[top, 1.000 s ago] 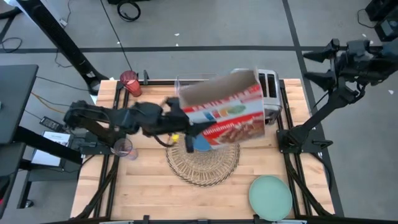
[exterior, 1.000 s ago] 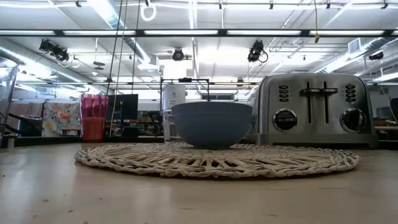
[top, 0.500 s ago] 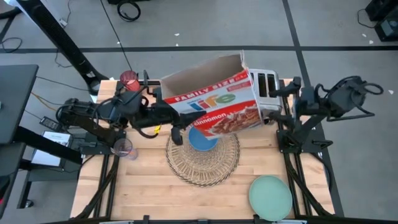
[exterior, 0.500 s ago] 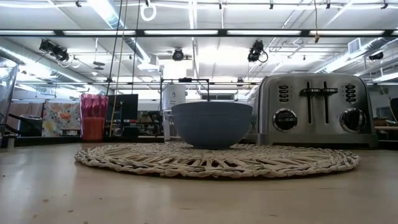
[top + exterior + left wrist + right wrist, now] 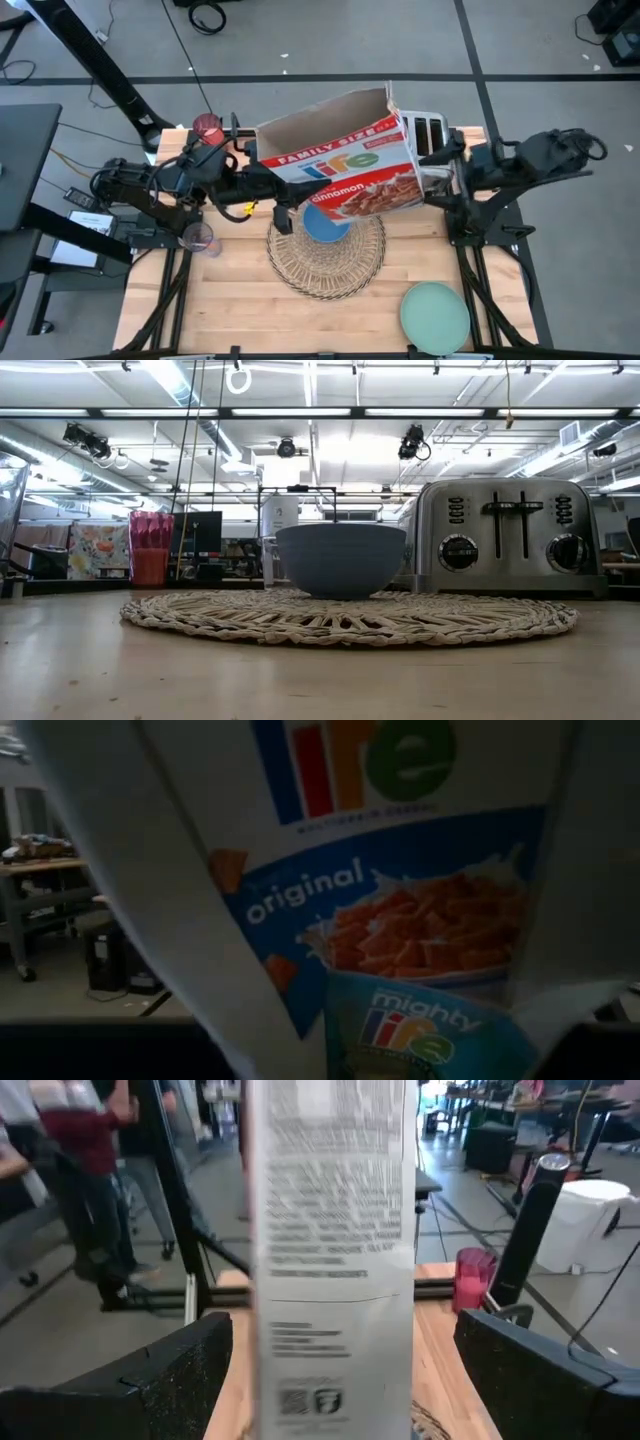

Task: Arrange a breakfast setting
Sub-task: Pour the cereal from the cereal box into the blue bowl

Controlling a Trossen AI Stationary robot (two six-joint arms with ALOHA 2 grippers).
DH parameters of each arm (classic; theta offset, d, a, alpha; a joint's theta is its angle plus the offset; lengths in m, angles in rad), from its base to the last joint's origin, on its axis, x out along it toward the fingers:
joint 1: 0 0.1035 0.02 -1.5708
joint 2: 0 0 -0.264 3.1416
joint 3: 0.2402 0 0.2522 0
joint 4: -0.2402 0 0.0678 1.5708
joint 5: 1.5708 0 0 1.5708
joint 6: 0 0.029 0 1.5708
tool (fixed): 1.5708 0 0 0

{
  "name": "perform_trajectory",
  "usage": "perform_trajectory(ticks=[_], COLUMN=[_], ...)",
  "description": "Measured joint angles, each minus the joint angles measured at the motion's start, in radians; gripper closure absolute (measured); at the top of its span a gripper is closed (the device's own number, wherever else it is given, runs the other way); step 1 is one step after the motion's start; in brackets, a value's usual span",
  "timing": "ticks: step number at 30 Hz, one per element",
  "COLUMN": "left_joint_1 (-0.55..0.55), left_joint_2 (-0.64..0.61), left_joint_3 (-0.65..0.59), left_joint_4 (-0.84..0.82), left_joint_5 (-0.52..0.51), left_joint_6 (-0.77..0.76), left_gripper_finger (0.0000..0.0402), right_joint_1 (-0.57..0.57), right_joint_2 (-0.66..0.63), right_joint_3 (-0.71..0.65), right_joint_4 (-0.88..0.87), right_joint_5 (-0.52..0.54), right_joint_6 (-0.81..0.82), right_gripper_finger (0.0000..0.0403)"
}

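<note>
Cardboard cereal box (image 5: 345, 165) hangs tilted in the left gripper's (image 5: 282, 190) clamp, blue bowl (image 5: 326, 223) below it. Right gripper (image 5: 330, 1380) gapes wide around the box's far side, gripping nothing

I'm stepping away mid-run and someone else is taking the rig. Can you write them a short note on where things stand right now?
Left tool: shut on the cardboard cereal box, held tilted in the air above the small blue bowl.
Right tool: open, its fingers either side of the box's narrow end, not gripping.
Placed: the bowl sits on the large round woven wicker placemat in front of the silver four-slot toaster.
Not placed: pale green plate at the table's near right corner; dark red cup at the far left corner.
Spoon and fruit: not visible.
Left: settle the box, then bring plate and cup to the mat.
</note>
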Motion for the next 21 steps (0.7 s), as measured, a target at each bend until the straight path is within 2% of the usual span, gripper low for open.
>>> perform_trajectory(ticks=[6, 10, 21], left_joint_1=[-0.005, -0.005, -0.008], left_joint_2=[0.001, 0.001, 0.001], left_joint_3=[0.0, 0.0, 0.0], left_joint_4=[0.007, 0.004, -0.026], left_joint_5=[0.009, 0.008, 0.008], left_joint_6=[0.03, 0.039, 0.056], left_gripper_finger=[0.0259, 0.0259, 0.026], right_joint_1=[-0.05, -0.077, -0.137], right_joint_2=[0.078, 0.113, 0.158], right_joint_3=[0.0, 0.0, 0.0], right_joint_4=[0.013, 0.02, 0.04], right_joint_5=[-0.106, -0.119, -0.205], right_joint_6=[-0.014, 0.035, 0.078], right_gripper_finger=[0.002, 0.0036, 0.0153])
